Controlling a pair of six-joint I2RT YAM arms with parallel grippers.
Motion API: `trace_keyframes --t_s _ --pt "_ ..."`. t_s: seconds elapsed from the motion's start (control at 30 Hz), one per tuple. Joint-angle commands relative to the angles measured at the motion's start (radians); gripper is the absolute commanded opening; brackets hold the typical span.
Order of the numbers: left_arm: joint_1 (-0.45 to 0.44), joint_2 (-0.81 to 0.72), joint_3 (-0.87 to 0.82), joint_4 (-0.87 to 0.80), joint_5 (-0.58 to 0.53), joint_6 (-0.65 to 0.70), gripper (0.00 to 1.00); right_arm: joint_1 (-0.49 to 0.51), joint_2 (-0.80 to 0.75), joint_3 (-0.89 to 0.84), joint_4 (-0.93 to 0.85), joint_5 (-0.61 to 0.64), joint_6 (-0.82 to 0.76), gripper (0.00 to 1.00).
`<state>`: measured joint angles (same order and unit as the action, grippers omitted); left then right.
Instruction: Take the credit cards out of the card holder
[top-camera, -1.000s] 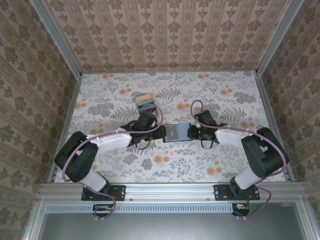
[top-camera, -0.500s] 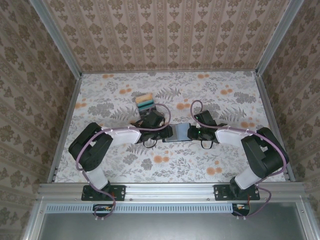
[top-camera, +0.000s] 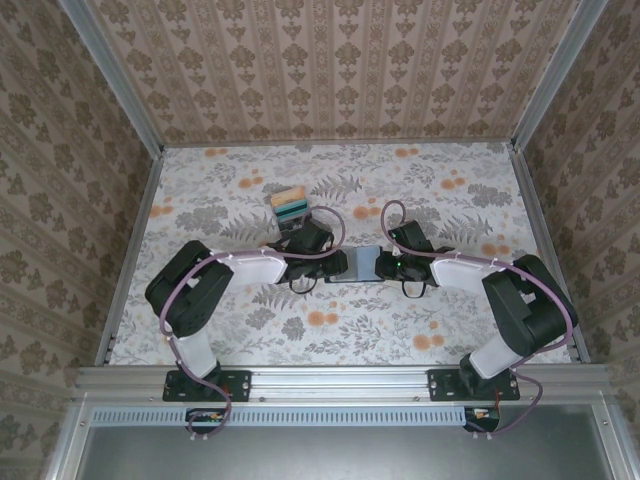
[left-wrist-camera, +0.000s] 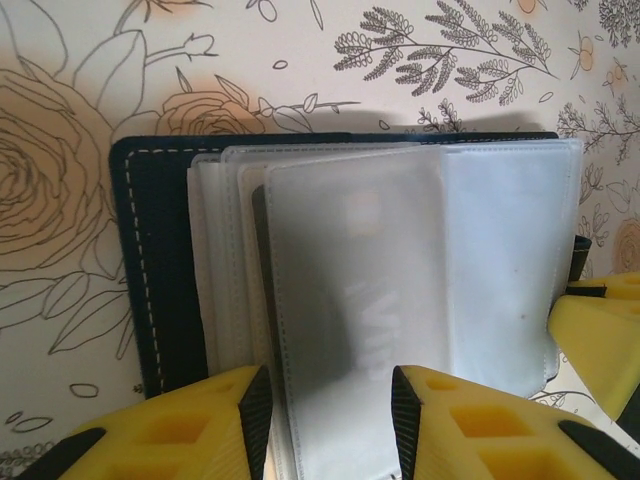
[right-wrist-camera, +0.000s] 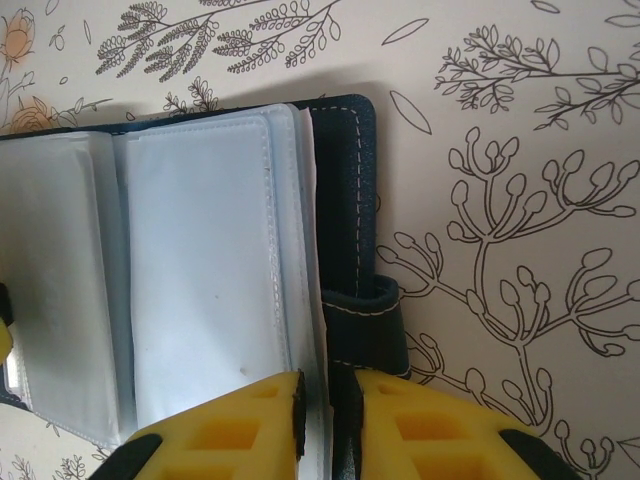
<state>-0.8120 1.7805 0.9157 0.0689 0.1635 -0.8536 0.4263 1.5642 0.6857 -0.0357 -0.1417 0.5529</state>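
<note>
Open card holder lying flat on the floral table, between two grippers that face each other.

The holder's spread length runs left to right, one end toward each arm. The right gripper has its jaws nearly together, pinching the holder's dark outer cover at that end. The left gripper is spread and straddles the clear sleeves, which extend straight ahead of its fingertips, so it looks better placed to draw a card out. Whether the top sleeve holds a card is unclear.
</note>
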Motion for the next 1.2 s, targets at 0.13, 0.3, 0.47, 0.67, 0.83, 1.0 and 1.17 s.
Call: trace_keyframes --t_s 0.13,0.3,0.47,0.67,0.83,1.0,1.17 --pt "-0.014 0.011 0.004 0.097 0.093 -0.002 0.45 0.008 0.001 0.012 -0.051 -0.023 0.005 0.22" --pt "-0.019 0.007 0.004 0.146 0.139 0.004 0.62 0.009 0.001 0.012 -0.052 -0.023 0.005 0.22" --pt "-0.032 0.005 0.020 0.177 0.177 0.018 0.68 0.008 -0.001 0.012 -0.053 -0.021 0.008 0.23" --pt "-0.055 0.029 0.079 0.180 0.205 0.021 0.64 -0.001 -0.059 -0.017 -0.042 0.013 0.022 0.24" --pt "-0.064 0.060 0.105 0.199 0.226 0.012 0.63 -0.022 -0.166 -0.077 -0.029 0.084 0.041 0.26" --pt "-0.052 0.032 0.081 0.182 0.203 0.018 0.60 -0.033 -0.269 -0.115 0.000 0.085 0.029 0.28" --pt "0.001 -0.073 0.010 0.077 0.137 0.063 0.49 -0.024 -0.261 -0.110 0.058 -0.046 0.021 0.28"
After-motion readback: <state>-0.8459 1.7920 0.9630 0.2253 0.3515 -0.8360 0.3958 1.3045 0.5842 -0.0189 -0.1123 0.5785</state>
